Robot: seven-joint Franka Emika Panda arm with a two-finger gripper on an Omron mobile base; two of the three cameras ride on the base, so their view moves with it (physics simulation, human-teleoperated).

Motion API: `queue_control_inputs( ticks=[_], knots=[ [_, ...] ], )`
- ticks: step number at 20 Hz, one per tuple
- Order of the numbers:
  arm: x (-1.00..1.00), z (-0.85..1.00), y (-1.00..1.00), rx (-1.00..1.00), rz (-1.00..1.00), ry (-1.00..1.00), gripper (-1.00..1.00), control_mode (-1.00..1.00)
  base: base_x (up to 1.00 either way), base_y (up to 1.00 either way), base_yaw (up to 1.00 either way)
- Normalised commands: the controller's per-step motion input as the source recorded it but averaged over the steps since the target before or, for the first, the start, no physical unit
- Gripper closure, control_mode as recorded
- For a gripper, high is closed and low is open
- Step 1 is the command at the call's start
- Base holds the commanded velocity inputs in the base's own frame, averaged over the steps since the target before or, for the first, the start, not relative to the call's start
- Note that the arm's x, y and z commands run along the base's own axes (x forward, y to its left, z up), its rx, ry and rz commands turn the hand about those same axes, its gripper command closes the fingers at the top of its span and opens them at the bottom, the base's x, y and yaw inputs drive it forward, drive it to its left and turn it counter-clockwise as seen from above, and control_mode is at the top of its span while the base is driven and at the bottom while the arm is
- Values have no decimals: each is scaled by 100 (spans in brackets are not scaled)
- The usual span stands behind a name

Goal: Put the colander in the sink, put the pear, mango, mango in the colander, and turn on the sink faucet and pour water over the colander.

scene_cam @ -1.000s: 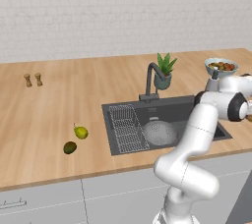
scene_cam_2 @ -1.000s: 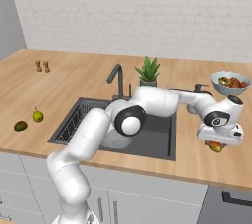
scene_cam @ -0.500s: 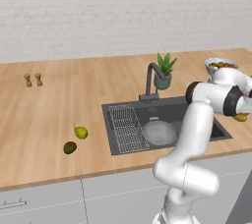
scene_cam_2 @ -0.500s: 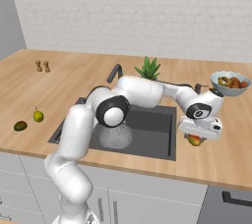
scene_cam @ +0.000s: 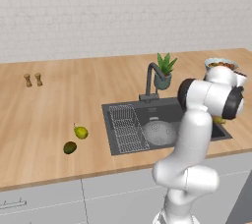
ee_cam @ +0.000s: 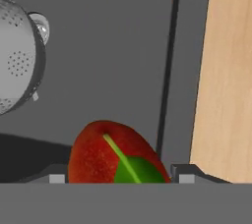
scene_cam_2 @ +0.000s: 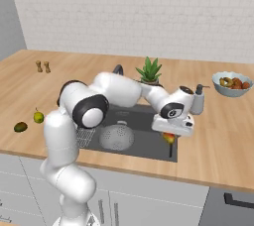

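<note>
My gripper [scene_cam_2: 170, 134] is shut on a red mango [ee_cam: 114, 157] with a green patch, held just inside the right wall of the dark sink [scene_cam_2: 147, 141]. In the basin, left of the gripper, sits the round grey colander [scene_cam_2: 116, 137], also seen as the colander [ee_cam: 17, 58] in the hand view, with nothing in it. The yellow-green pear [scene_cam: 80, 132] and a dark green mango [scene_cam: 70, 147] lie side by side on the wooden counter left of the sink. The dark faucet [scene_cam: 150, 78] stands behind the basin, and no water shows.
A pale bowl of fruit [scene_cam_2: 231, 84] stands on the counter at the far right. A potted plant [scene_cam_2: 150, 72] sits behind the sink beside the faucet. Two small shakers [scene_cam: 33, 79] stand at the far left. A wire rack [scene_cam: 125, 127] fills the basin's left part.
The arm has swung left, carrying the red mango from over the counter at the right to just inside the sink's right wall. The other fruit and the colander have not moved.
</note>
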Motion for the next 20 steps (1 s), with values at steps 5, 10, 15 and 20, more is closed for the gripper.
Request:
queue_control_inputs(
  ticks=[5, 10, 15, 20],
  knots=[
    [36, -3, 100, 1, 13, -1, 100, -100, 0, 0, 0],
    [58, -6, 72, 6, 14, 0, 100, -100, 0, 0, 0],
    [8, -37, 34, 9, 9, -5, 100, -100, 0, 0, 0],
    [5, -10, 24, 9, 3, -13, 100, -100, 0, 0, 0]
  ],
)
